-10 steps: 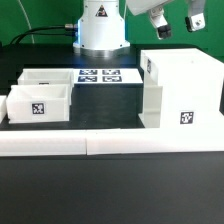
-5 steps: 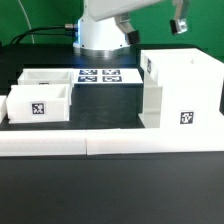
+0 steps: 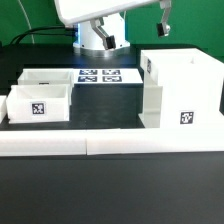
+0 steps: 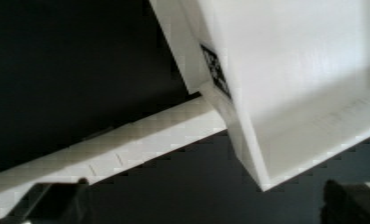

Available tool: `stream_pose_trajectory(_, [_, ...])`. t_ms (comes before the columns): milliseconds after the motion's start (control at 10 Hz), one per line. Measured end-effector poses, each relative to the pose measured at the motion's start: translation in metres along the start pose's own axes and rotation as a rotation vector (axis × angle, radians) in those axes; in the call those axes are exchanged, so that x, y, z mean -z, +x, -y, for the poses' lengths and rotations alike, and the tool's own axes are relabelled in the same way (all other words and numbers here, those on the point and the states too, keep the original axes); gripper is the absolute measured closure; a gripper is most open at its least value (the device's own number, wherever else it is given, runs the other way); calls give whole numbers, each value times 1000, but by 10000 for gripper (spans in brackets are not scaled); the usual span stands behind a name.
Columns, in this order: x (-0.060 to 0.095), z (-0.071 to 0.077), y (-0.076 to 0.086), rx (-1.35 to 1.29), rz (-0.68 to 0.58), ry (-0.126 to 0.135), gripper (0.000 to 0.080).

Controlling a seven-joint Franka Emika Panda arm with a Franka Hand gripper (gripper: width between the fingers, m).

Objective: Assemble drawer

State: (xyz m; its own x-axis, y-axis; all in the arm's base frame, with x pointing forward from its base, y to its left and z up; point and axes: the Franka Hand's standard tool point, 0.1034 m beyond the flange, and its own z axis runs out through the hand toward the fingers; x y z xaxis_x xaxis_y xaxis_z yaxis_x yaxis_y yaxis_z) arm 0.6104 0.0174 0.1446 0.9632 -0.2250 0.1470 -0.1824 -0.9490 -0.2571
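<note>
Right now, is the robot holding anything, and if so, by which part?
Nothing is held. The end effector is open, with nothing between its jaws, and it hangs in the air in front of the drawer housing without touching it.

The black table (image 3: 120, 190) carries the housing (image 3: 185, 90), nearer tray (image 3: 38, 108), farther tray (image 3: 45, 78), marker board (image 3: 100, 75) and border strips (image 3: 110, 143).

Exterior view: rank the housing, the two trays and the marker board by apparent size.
1. Housing, clearly largest.
2. Near tray and far tray: the near one looks larger and hides part of the far one.
3. Marker board, smallest.
</note>
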Motion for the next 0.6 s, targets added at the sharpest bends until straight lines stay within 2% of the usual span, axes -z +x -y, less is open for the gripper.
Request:
stream_pose_trajectory(200, [-3,-22,-3,255,0,-45,150])
stream_pose_trajectory(400, [-1,-55,-11,328,-11,-85,150])
stream_pose_trajectory(500, [-4,-69,-18,327,-1,-91,150])
stream_pose_trajectory(600, [-4,-76,-19,314,2,-94,150])
